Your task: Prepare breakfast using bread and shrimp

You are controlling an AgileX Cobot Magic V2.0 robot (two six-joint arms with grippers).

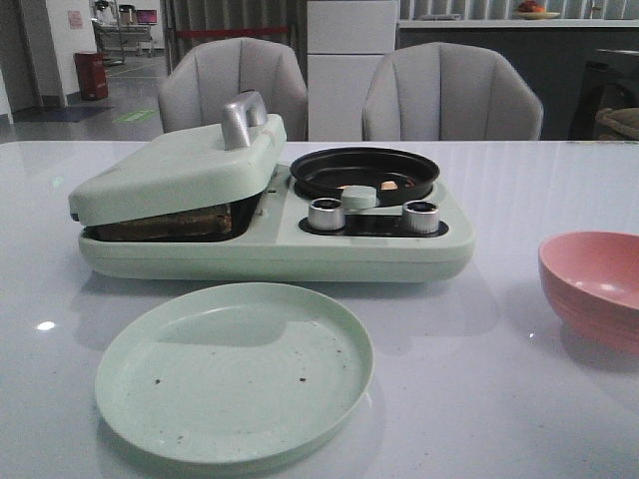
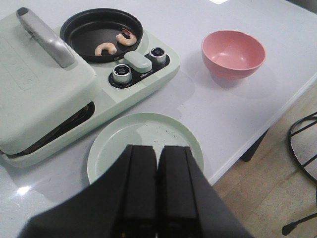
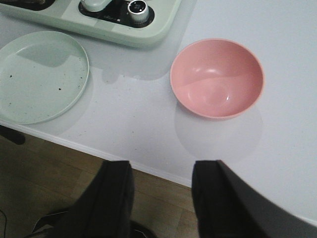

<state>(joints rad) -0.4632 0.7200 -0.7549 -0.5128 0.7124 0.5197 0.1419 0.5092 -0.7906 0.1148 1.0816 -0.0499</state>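
The bread (image 1: 165,226) lies under the nearly closed lid (image 1: 180,170) of the pale green breakfast maker, only its brown edge showing. Two pink shrimp (image 2: 105,48) (image 2: 127,37) rest in the black round pan (image 2: 84,32); from the front the shrimp (image 1: 387,185) barely show above the pan rim. My left gripper (image 2: 158,148) is nearly shut, hovering over the near edge of the empty green plate (image 2: 143,136). Over the table's front edge, short of the pink bowl (image 3: 216,77), my right gripper (image 3: 161,166) hangs open and empty. Neither gripper shows in the front view.
The green plate (image 1: 235,371) sits in front of the breakfast maker (image 1: 300,239), whose two silver knobs (image 1: 325,214) face me. The pink bowl (image 1: 594,284) is at the right. Two grey chairs (image 1: 449,95) stand behind the table. The table edge (image 3: 148,168) runs close under the right gripper.
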